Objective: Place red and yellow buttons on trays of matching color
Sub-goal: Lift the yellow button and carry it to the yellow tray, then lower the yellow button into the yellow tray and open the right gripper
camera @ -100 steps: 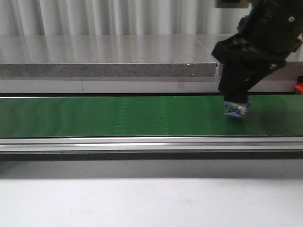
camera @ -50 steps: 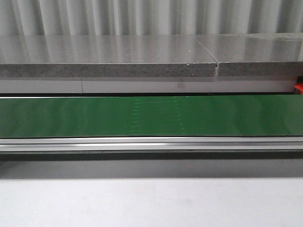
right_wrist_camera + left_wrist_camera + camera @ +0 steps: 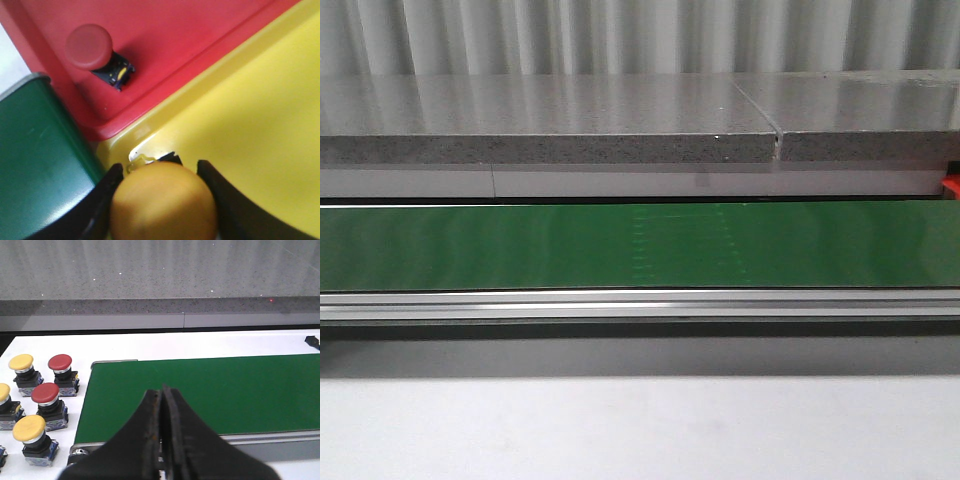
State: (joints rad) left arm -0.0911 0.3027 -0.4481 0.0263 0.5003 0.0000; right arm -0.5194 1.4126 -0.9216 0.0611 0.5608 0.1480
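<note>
The right gripper [image 3: 162,200] clasps a yellow button [image 3: 164,202] above the yellow tray [image 3: 260,125]. The left gripper [image 3: 161,405] is clenched, empty, over the green belt [image 3: 225,390].

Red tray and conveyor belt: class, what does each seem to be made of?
Red tray: likely moulded plastic, going by its smooth, slightly glossy surface and rounded rim. Conveyor belt: probably rubber or PVC, with a matte green, finely textured surface.

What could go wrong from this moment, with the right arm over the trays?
The right gripper holds a yellow button close to the yellow tray corner beside the red tray; released here, it might catch the rim or tip. The button's body is hidden, so its grip cannot be judged.
</note>
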